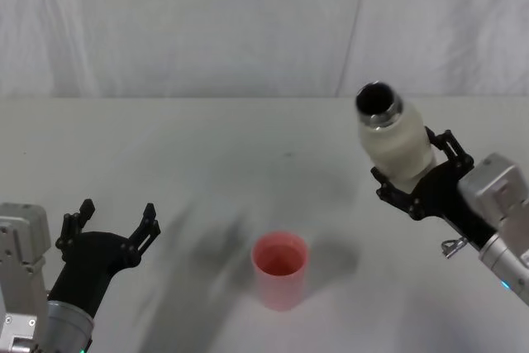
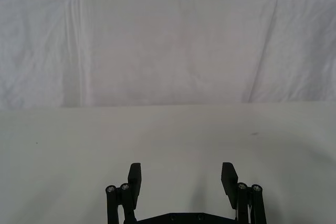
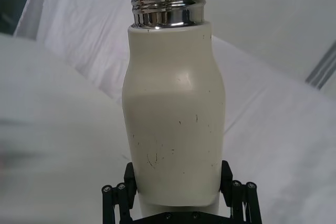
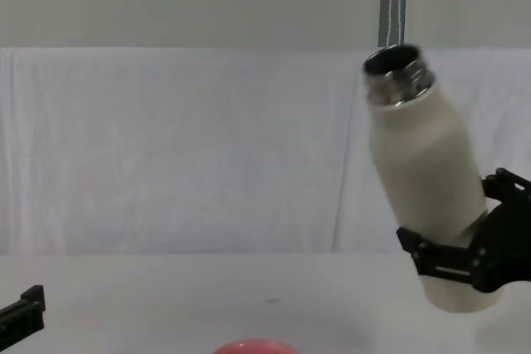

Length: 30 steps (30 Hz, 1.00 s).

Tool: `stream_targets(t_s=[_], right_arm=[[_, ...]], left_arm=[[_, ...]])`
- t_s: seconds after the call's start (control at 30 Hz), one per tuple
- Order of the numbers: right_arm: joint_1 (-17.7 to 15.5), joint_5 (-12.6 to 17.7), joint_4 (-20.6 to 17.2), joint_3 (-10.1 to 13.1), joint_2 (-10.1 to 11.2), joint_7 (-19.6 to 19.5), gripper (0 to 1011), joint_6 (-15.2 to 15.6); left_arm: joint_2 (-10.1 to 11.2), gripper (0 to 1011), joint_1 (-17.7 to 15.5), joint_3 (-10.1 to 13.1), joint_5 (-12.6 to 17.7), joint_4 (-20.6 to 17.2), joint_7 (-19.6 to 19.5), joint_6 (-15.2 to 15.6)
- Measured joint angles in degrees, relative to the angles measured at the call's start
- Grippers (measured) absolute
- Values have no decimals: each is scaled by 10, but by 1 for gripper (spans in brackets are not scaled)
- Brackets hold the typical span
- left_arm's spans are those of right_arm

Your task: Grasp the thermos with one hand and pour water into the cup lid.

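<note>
Thermos is held off the table on the robot's right side, tilted with its open steel neck leaned toward the left and up. No liquid is seen at the mouth; the inside reads dark. Cup lid is seen standing upright on the table near centre, mouth up, well apart from the thermos and lower; its inside looks pink, contents cannot be told. Nothing is seen between the two. White cloth backdrop is hung behind the table. Right gripper is clamped around the thermos's lower body. Left gripper is held low at the left, fingers spread apart, nothing between them.
</note>
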Motion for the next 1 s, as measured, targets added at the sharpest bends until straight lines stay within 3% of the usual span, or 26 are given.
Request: stream_targets(t_s=[0.17, 0.37, 0.77, 1.0], right_arm=[[-5, 74, -1, 22, -10, 30, 953, 25], [-9, 125, -1, 35, -16, 42, 953, 43], [-14, 207, 2, 49, -24, 51, 955, 70], [-16, 219, 4, 46, -21, 43, 953, 77]], left_arm=[[0, 1001, 0, 0, 0, 0, 0, 0], [0, 1001, 0, 0, 0, 0, 0, 0], [0, 1001, 0, 0, 0, 0, 0, 0], [0, 1001, 0, 0, 0, 0, 0, 0]])
